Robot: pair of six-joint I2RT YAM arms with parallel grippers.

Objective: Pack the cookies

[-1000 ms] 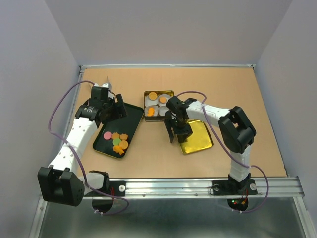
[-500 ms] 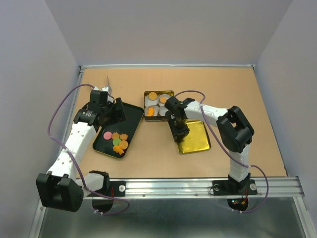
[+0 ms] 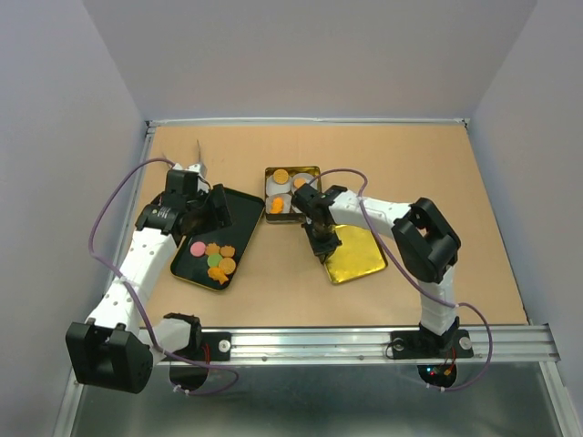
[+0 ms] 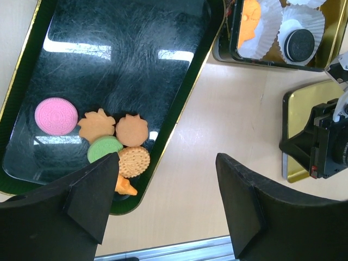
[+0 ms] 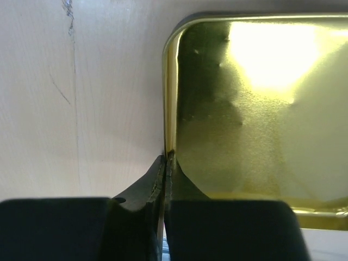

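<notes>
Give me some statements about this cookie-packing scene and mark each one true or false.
1. The right gripper is shut on the rim of the gold lid. True.
2. The left gripper holds a cookie. False: it is open and empty.
3. The pink cookie lies on the black tray. True.
4. Every paper cup in the tin is empty. False: some hold orange cookies.
</notes>
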